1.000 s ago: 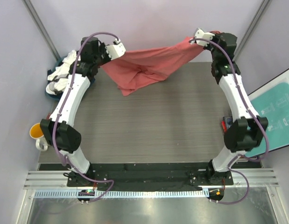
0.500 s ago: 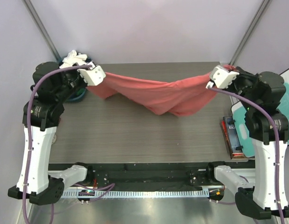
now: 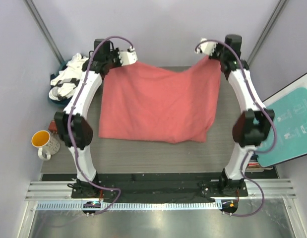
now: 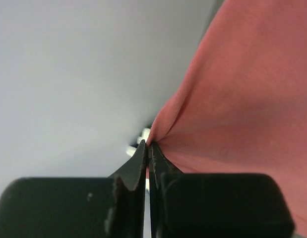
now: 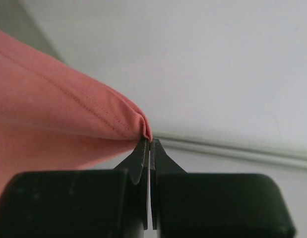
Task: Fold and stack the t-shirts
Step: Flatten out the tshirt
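Light, limp coral-red t-shirt (image 3: 158, 106) sags between grips; left gripper (image 4: 147, 144), right gripper (image 5: 149, 141) each pinching far corner, possibly hem; best held at corners

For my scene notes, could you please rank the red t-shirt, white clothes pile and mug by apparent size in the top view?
Largest: red t-shirt.
Then: white clothes pile, partly hidden.
Smallest: mug.

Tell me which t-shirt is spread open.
The coral-red t-shirt, held at its far corners by the left claw and right claw; the white heap at far left is crumpled.
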`<action>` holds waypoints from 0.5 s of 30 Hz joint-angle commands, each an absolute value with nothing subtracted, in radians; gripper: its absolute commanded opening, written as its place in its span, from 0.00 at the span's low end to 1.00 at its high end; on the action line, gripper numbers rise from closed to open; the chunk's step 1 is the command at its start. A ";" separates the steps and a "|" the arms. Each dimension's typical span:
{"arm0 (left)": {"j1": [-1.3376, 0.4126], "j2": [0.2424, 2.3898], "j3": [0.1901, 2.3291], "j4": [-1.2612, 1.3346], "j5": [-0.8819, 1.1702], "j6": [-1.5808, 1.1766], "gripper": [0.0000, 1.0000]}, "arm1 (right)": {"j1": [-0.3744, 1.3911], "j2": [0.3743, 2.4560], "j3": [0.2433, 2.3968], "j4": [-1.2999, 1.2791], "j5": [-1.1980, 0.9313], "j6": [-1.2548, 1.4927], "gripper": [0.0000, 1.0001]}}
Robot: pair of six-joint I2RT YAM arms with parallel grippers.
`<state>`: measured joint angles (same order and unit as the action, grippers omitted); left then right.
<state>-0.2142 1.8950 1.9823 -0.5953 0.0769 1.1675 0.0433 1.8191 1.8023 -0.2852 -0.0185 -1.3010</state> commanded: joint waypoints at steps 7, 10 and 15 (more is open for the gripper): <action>-0.196 1.909 2.206 0.416 -0.049 1.184 0.00 | -0.017 1.929 2.483 -0.049 -0.037 -1.434 0.01; -0.206 1.752 1.984 0.591 -0.009 1.164 0.00 | -0.017 1.725 2.274 -0.005 -0.107 -1.447 0.01; -0.216 1.544 1.607 0.600 0.083 1.179 0.00 | -0.017 1.556 2.082 -0.083 -0.153 -1.367 0.01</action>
